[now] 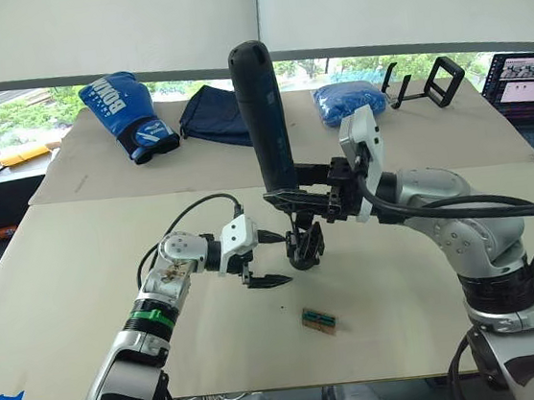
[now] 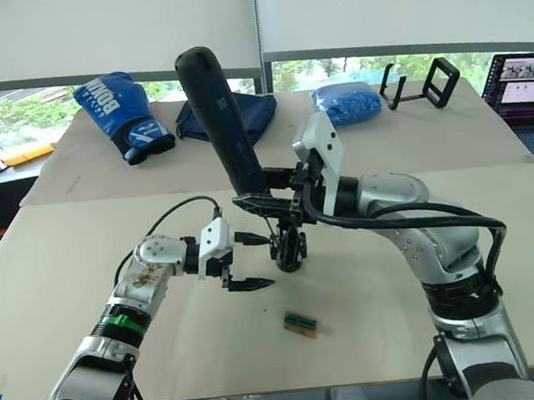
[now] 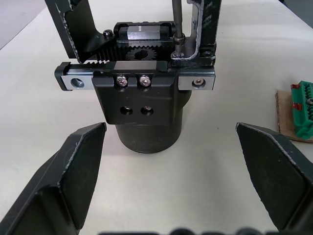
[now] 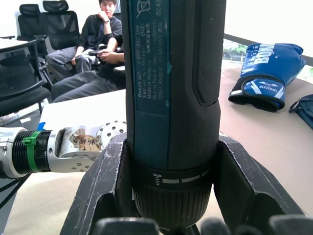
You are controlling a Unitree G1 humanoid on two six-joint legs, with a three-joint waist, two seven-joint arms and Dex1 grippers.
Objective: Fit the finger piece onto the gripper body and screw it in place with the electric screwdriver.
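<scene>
At mid-tabletop [image 1: 83, 279] the gripper body [image 3: 146, 105] stands upright: black block on a round base, toothed rack, two silvery screws, exposed gear. Finger piece [image 3: 198, 34] sits on its top rail, screwdriver bit touching down there. Electric screwdriver [image 1: 263, 113] upright, clamped in right tool [image 1: 298, 196]. Left tool [image 1: 266, 258] wide open, empty, just beside the body. Green-brown block [image 1: 319, 320] lies nearby.
</scene>
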